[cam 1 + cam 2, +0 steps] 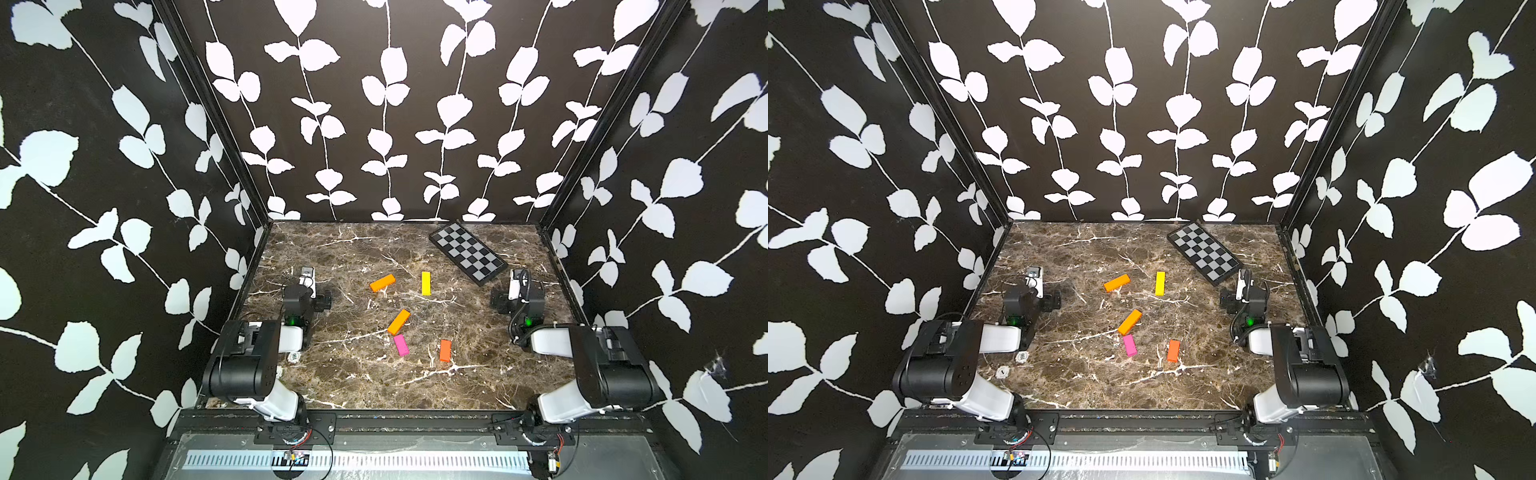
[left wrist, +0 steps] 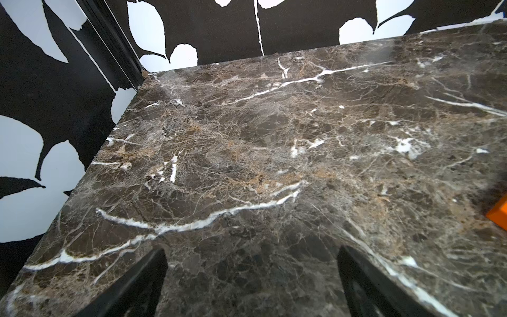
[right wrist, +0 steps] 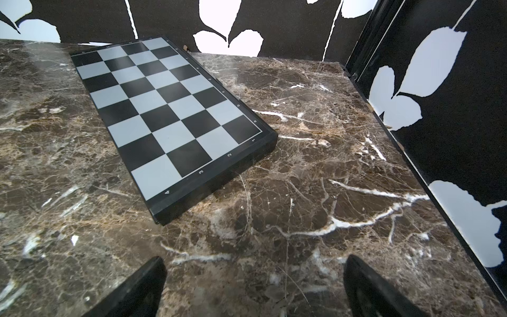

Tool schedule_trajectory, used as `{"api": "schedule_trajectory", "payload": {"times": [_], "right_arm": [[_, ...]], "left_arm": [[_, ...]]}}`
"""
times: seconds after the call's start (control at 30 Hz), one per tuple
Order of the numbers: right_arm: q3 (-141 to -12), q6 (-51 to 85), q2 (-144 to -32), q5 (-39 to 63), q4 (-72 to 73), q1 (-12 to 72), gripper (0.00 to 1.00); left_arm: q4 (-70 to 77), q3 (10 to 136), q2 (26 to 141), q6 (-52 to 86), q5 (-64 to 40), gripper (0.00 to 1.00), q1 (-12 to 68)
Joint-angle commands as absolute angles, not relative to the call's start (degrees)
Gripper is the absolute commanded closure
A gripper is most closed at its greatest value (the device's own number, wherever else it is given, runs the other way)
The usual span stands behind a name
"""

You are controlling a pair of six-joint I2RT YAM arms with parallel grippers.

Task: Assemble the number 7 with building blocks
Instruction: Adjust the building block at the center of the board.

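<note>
Left end effector [image 2: 252, 251], right end effector [image 3: 254, 259]: both gaping, empty, by opposite table [image 1: 374, 374] edges

A robot lab cell; leaf-print walls [image 1: 395, 104] box in a marble tabletop [image 1: 353, 374] with two mounted arms [image 1: 245, 365].

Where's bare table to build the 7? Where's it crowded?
Free: back-left table between back wall and far orange block; near strip from pink block and red-orange block to the front edge. Crowded: centre, around yellow block and middle orange block; checkered board fills back right.
</note>
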State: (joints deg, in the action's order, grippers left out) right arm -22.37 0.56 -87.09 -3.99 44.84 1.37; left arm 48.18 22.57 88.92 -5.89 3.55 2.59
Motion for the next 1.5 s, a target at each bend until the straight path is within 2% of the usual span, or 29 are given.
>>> {"api": "schedule_trajectory", "payload": {"times": [0.0,0.63,0.73,0.87,0.97,1.13,1.3,1.47], "right_arm": [[-23.5,-0.6,-87.5,-3.7,47.4,1.1,0.01],[-23.5,-0.6,-87.4,-3.6,47.4,1.1,0.01],[-24.8,-0.8,-86.8,-2.6,46.6,1.1,0.07],[-36.6,0.0,-79.6,0.5,19.0,1.1,0.14],[-38.3,2.7,-75.4,4.0,16.3,2.0,0.16],[-43.0,4.5,-71.8,5.6,7.9,6.1,0.18],[-50.0,6.0,-72.6,6.0,-2.7,10.5,0.24],[-56.1,7.1,-77.1,7.3,-7.4,17.0,0.26]], "left_arm": [[49.3,23.8,88.9,-6.4,2.9,0.01,2.6],[49.4,23.7,88.9,-6.5,2.9,0.01,2.6],[49.9,24.2,88.4,-6.4,4.1,0.01,2.6],[16.4,37.4,78.1,-0.3,8.5,0.01,2.7],[14.8,40.2,74.4,3.3,4.3,0.01,3.9],[2.2,48.0,74.4,1.7,6.3,0.01,9.3],[-5.6,53.1,76.7,0.8,7.6,0.01,13.9],[-16.4,61.1,82.1,-0.3,11.0,0.01,18.3]]}}
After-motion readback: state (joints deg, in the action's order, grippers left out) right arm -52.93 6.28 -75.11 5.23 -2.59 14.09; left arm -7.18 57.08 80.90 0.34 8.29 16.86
